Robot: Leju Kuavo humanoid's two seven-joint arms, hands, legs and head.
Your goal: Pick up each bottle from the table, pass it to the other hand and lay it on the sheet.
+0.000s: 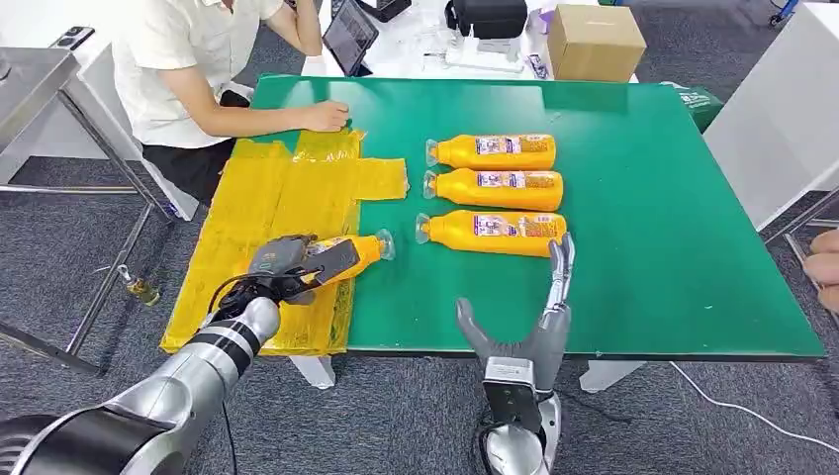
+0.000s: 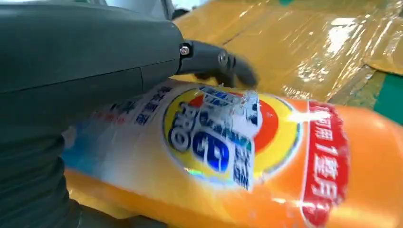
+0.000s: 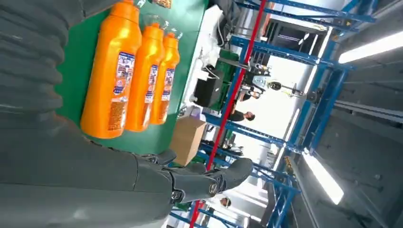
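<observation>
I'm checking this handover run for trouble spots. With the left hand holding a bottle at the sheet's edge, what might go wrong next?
The held bottle sits half over the yellow sheet, its cap past the edge; released here, it may roll onto the green table. The left hand may also wrinkle the loose sheet. A person's hand rests on the sheet.

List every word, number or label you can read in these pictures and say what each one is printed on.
"PRO": on the round label of the orange bottle held by the left robot hand.
"1": in the red band on that bottle; the characters beside it are too blurred to read.
Labels on the three bottles on the green table: too small to read.
Cardboard box: no readable text.
</observation>
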